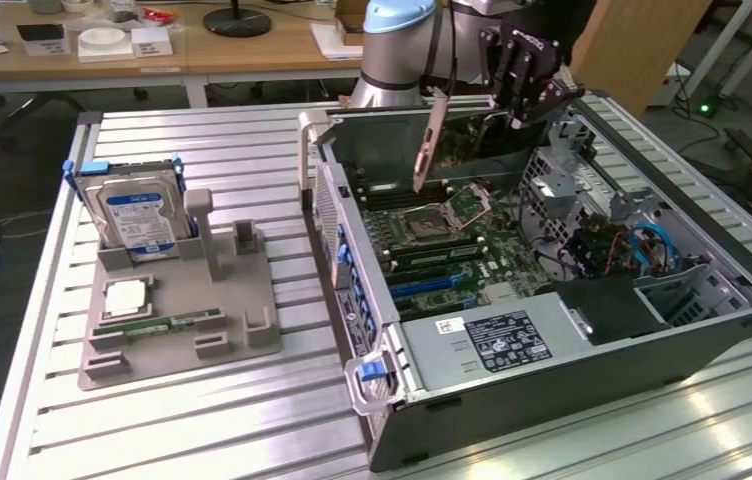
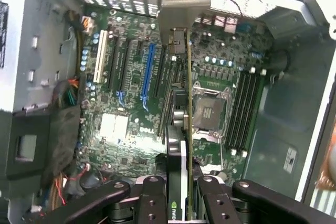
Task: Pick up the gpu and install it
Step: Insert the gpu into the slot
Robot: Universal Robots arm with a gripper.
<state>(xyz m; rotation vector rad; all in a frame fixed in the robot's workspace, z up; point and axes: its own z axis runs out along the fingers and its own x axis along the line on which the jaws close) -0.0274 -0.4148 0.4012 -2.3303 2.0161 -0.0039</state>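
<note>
Nearest in the exterior view, the open computer case [image 1: 590,385] lies on its side on the slatted metal surface [image 1: 216,430]. A sticker [image 1: 503,338] on its inner cover has print too fine to read. To the exterior view's left, well apart from the case, a grey holder [image 1: 176,350] carries a memory stick [image 1: 163,322] lying flat, a square processor [image 1: 127,297], and a hard drive [image 1: 136,215] with a blue label standing upright in a slot. Farther back, over the case's far end, the hand [image 2: 180,184] is closed on the gpu [image 1: 426,140], pinching the thin card edge-on so it hangs above the motherboard [image 2: 126,129], seemingly seated in no slot. An NVIDIA logo shows on the card's black face between the fingers [image 2: 152,192]. The card's silver bracket [image 2: 181,3] is at the end away from them. A blue slot [image 2: 148,72] lies just beside the card's line, and white lettering on the board may read Dell.
</note>
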